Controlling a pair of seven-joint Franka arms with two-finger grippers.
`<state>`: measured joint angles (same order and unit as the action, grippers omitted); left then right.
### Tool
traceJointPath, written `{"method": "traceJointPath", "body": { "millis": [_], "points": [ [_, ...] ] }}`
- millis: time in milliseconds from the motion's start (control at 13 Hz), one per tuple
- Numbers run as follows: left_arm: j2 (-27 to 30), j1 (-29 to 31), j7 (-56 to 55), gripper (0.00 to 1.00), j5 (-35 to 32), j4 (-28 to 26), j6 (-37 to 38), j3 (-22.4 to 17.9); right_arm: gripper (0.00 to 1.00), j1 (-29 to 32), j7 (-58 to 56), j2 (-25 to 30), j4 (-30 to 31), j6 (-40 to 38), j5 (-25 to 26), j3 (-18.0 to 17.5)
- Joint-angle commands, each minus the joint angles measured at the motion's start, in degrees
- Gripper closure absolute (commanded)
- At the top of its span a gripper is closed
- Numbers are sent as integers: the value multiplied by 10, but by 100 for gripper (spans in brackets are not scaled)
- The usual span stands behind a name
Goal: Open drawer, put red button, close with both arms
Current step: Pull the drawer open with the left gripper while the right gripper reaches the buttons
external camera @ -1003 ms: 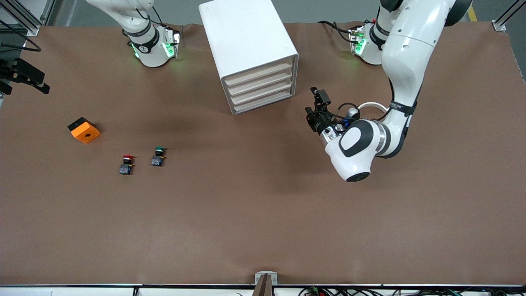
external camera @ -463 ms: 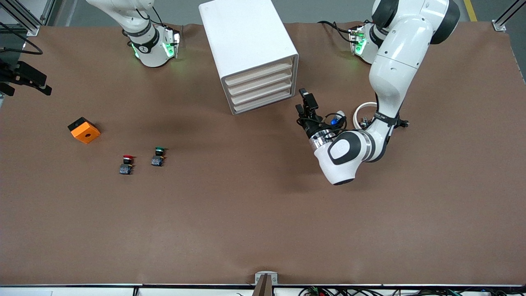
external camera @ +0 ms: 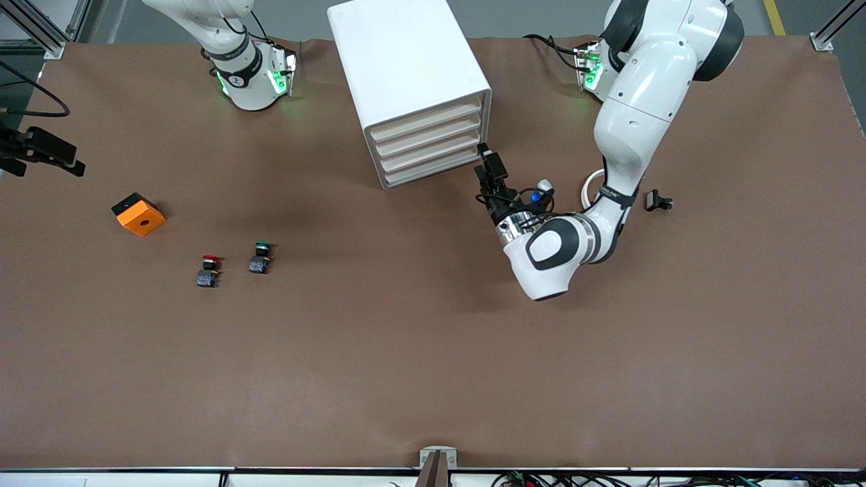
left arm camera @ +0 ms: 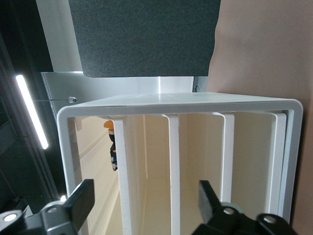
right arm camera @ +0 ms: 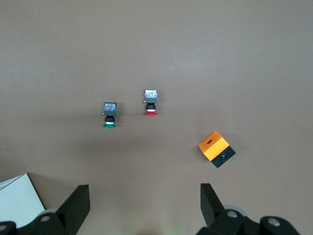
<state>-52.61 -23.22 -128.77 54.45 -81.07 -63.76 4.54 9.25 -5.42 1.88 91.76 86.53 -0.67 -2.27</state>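
No brand name or label can be read on any object; the only marking is a small dark round emblem on the band of the right arm's base, too small to make out.

The left arm bends down from its base, elbow high, forearm low over the brown table (external camera: 433, 379). Its black two-finger left gripper (external camera: 488, 166) points at the tall white boxy cabinet (external camera: 406, 74), just in front of the upper middle of its four slim open-fronted drawers, all shut. The jaws stand wide apart with nothing between them; in the left wrist view the fingers (left arm camera: 80, 198) frame the cabinet front.

The right arm moves slowly, high up. Its right gripper (right arm camera: 142, 205) hangs over the table with jaws wide apart and empty.

The small red button (external camera: 210, 269), red-capped on a dark body, sits on the table toward the right arm's end, beside a similar green-capped button (external camera: 260, 257). An orange cube with a hole (external camera: 139, 214) lies near them, farther from the front camera. A small black clip-like part (external camera: 657, 200) lies toward the left arm's end.
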Motion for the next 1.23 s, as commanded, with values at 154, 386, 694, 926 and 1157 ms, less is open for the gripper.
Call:
{"method": "traceJointPath", "body": {
  "millis": [154,386,694,926,1157],
  "points": [
    [-28,-16,-37,32,12,27,-6,1,0,25,-8,-57,-19,-1,3,-7],
    [-30,-29,-36,40,12,26,-7,1,0,50,-7,-67,-26,-1,5,-7],
    [-30,-48,-36,43,23,25,-10,2,0,43,2,-94,5,69,-19,-8],
    [-36,-61,-35,44,24,22,-10,2,0,27,35,-92,95,152,-38,-10],
    [-42,-71,-35,46,24,22,-11,2,0,1,59,-94,161,254,-33,-10]
  ]
}}
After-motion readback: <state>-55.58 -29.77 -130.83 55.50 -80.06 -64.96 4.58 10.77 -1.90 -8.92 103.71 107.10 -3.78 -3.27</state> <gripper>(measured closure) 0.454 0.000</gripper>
